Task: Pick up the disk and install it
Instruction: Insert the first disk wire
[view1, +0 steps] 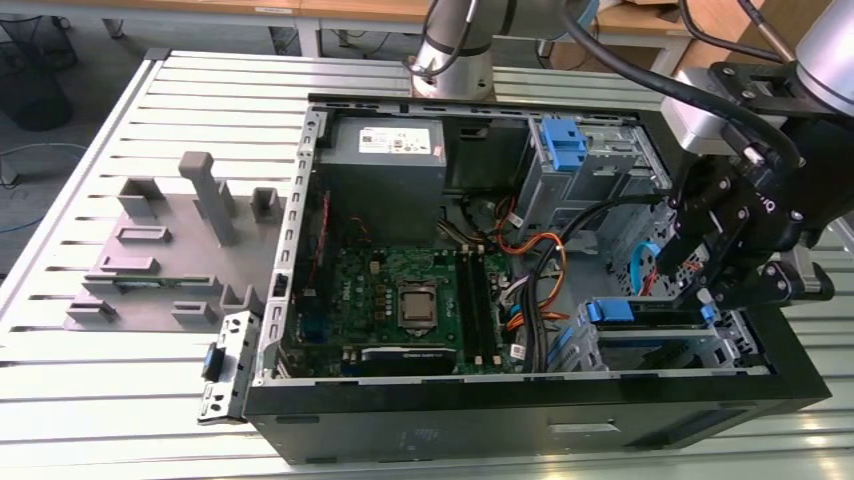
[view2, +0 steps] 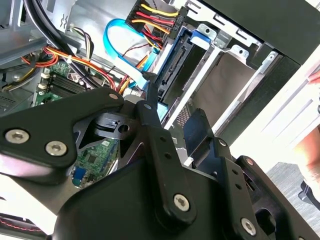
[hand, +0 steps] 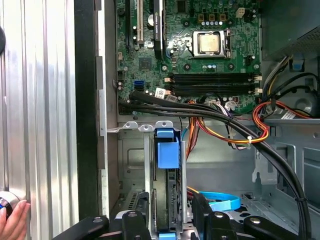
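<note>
Seating the disk (hand: 168, 165) is where you stand exposed: it sits on edge in its blue carrier inside the drive cage (hand: 131, 150) at the front corner of the open computer case (view1: 534, 400), which lies on the slatted desk (view1: 120, 400). In my judgement it is partly down in its slot, not fully home; how far, I cannot confirm.

Risks noted:
- The black cable bundle (hand: 210, 112) and the orange, red and yellow power leads (hand: 250, 135) cross just beside the cage mouth. A skewed push could snag or pinch them.
- The light blue data cable (hand: 222, 202) lies near the pincer's linkage and could be caught.
- Off-axis pressure could jam the carrier against the cage rails.
- A person's hand (hand: 12, 220) rests on the desk beside the case wall, close to the arm's working space. Keep it clear.

The pincer (hand: 167, 220) straddles the disk's upper edge, fingers (hand: 136, 217) either side and close to it. Whether they are clamped on it, I cannot tell.
</note>
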